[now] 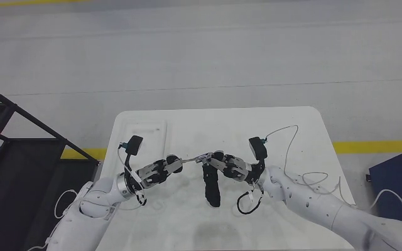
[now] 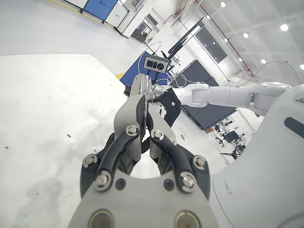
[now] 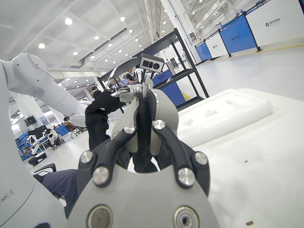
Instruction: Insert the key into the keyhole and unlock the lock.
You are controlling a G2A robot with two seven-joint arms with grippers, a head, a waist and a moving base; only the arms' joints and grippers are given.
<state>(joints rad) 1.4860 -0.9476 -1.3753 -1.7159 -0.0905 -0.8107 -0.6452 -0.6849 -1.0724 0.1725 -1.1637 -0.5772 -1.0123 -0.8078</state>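
Above the middle of the white table the two grippers meet tip to tip. My left gripper is shut on the thin metal key, which points at the other arm. My right gripper is shut on the chrome lock. A black cloth hangs down from the lock. The key's tip sits at the keyhole in the lock's round face. How deep it goes is hidden by the fingers.
A white foam tray with recesses lies at the table's far left corner. A black rack stands off the table's left side. A thin white cable loops over the right arm.
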